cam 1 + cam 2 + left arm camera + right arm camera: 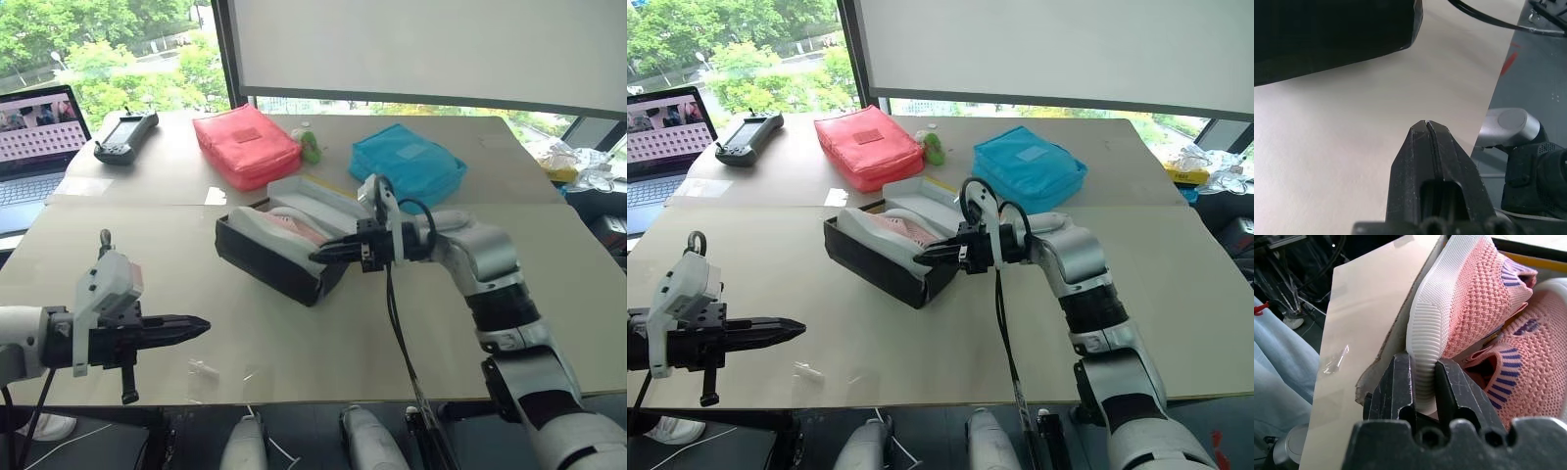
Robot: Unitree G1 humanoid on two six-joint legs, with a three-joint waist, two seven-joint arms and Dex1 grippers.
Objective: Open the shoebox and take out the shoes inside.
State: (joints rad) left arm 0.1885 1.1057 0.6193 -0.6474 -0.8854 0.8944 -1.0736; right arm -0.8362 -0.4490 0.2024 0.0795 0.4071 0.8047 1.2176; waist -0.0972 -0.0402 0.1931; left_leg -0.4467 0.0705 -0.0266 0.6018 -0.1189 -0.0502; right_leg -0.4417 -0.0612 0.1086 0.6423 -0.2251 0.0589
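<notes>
The shoebox [274, 262] lies open in the middle of the table, black sides outward, its lid [315, 193] folded back behind it with the white inside showing. Inside are the pink knit shoes [295, 228]. My right gripper [1422, 367] is shut on the ribbed white sole of one shoe [1474, 293], at the box's near right corner; the other shoe [1533, 357] rests beside it. In the head view the right gripper [318, 257] reaches in from the right. My left gripper [201, 324] is shut and empty, hovering over the table's front left, apart from the box.
A red pouch [245, 145] and a blue pouch [407, 164] lie behind the box, with a small green object [311, 145] between them. A laptop [34, 137] and a handheld controller [125, 135] sit far left. A clear plastic scrap [204, 369] lies near the front edge.
</notes>
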